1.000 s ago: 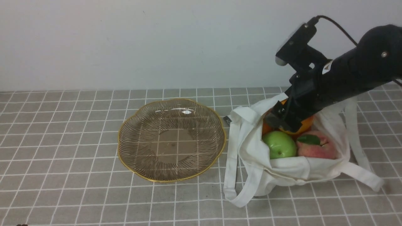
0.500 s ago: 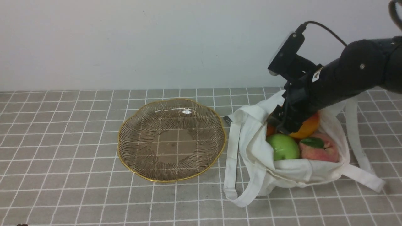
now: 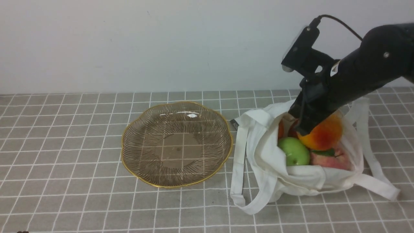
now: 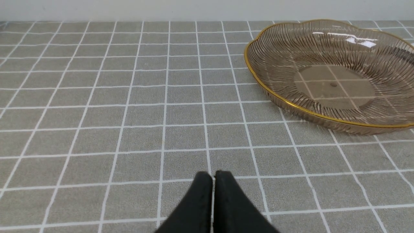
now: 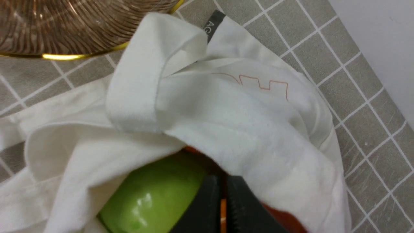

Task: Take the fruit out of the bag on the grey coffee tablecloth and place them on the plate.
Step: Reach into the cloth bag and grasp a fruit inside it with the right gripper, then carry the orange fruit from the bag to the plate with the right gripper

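The white bag [image 3: 258, 142] lies open on the grey coffee tablecloth [image 3: 64, 161], right of the empty glass plate [image 3: 177, 144]. My right gripper [image 3: 302, 129] is closing at the orange-yellow pear [image 3: 325, 132], which lies on the other fruit in the bag. Below it lie the green apple [image 3: 294, 151] and the pink peach [image 3: 331, 160]; a small orange [image 3: 280, 129] peeks out behind. In the right wrist view, my right gripper [image 5: 223, 181] sits beside the green apple [image 5: 152, 194] under a fold of the bag [image 5: 242, 116]. My left gripper [image 4: 212, 176] is shut and empty over the cloth, apart from the plate [image 4: 333, 84].
The bag's long straps [image 3: 239, 168] trail over the cloth toward the front and to the right [image 3: 372, 152]. A dark tag [image 3: 233, 124] sticks out between bag and plate. A pale wall stands behind the table.
My right gripper has moved a little and is now closing at the pear, which is still in the pile. The bag's rim has shifted a little. The left arm has not moved.
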Tool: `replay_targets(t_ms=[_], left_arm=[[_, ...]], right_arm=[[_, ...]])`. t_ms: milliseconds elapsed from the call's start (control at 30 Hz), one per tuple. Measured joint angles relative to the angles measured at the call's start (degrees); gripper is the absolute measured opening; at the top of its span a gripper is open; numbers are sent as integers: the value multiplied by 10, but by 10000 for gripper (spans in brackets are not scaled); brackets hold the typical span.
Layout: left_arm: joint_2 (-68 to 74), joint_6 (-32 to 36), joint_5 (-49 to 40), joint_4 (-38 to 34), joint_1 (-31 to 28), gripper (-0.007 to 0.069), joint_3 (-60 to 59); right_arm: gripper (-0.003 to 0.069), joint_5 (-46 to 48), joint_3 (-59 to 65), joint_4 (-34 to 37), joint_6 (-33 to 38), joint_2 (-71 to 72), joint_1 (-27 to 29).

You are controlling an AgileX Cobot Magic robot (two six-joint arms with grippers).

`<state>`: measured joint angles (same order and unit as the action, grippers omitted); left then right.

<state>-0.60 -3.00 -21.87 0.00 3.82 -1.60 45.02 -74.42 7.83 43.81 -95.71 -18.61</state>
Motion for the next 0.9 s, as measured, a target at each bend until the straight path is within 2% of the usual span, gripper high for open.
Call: replay_targets(t_ms=[300, 433, 600, 700, 900], left_arm=[[0, 0, 0, 0, 0, -8, 0], [0, 0, 0, 0, 0, -8, 0], [0, 0, 0, 0, 0, -8, 0], [0, 0, 0, 0, 0, -8, 0], [0, 0, 0, 0, 0, -8, 0]], right_arm=[[-5, 39, 0, 12, -23, 72, 0], [-6, 39, -2, 63, -28, 102, 0], [-6, 42, -34, 186, -29, 109, -14], [-6, 33, -52, 285, -11, 93, -48], [-6, -80, -59, 447, 71, 1, -120]])
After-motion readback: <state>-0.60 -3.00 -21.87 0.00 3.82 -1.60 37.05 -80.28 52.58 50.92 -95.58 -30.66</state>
